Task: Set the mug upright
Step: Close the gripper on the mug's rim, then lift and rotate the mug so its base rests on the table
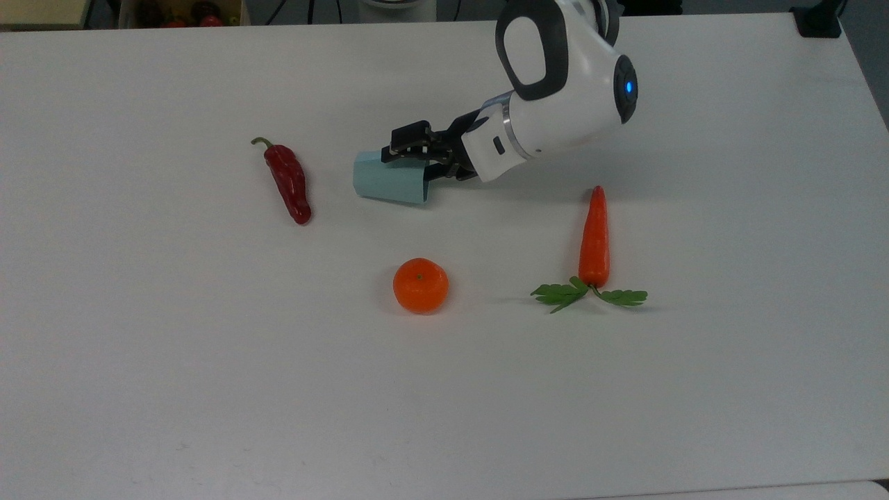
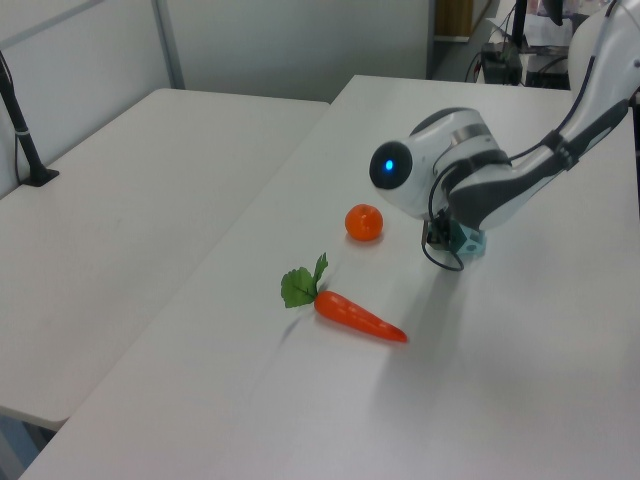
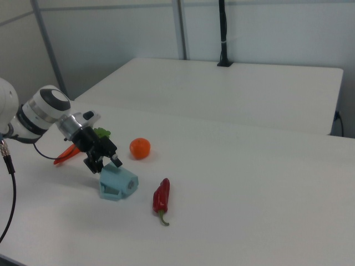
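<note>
The pale light-blue faceted mug (image 1: 387, 183) lies on its side on the white table, its wide rim pointing to the top view's right. My gripper (image 1: 411, 164) comes in low and tilted from the top view's right and is open at the mug's rim end. One black finger (image 1: 397, 151) lies over the mug's upper side. In the right view the gripper (image 3: 105, 164) hangs just above the mug (image 3: 117, 184), fingers spread. In the left view the arm hides most of the mug (image 2: 471, 241).
A dark red chili (image 1: 289, 182) lies to the top view's left of the mug. An orange (image 1: 420, 285) sits nearer the front, and a carrot with green leaves (image 1: 595, 236) lies to the top view's right. A second table (image 2: 120, 200) adjoins.
</note>
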Robot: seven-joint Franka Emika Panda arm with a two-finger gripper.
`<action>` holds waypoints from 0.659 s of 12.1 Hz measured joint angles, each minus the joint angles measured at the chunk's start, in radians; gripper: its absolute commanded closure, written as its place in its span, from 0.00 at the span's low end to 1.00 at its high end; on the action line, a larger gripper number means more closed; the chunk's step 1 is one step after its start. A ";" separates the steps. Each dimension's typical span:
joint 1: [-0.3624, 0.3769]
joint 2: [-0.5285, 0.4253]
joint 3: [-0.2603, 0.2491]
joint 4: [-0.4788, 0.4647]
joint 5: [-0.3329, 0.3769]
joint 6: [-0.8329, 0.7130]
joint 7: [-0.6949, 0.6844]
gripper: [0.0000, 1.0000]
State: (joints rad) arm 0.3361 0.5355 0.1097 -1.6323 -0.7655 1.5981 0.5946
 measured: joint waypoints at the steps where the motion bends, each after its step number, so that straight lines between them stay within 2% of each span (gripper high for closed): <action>1: 0.000 0.018 0.000 0.000 -0.026 -0.020 0.020 0.46; 3: 0.000 0.047 -0.002 0.000 -0.058 -0.037 0.045 0.66; 4: 0.000 0.053 -0.003 0.001 -0.068 -0.043 0.049 0.84; 5: 0.000 0.052 -0.004 0.008 -0.078 -0.063 0.050 0.96; 6: 0.000 0.048 -0.006 0.017 -0.080 -0.075 0.050 1.00; 8: -0.005 0.034 -0.011 0.031 -0.082 -0.099 0.050 1.00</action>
State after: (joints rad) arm 0.3315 0.5697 0.0987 -1.6015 -0.8478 1.4988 0.6441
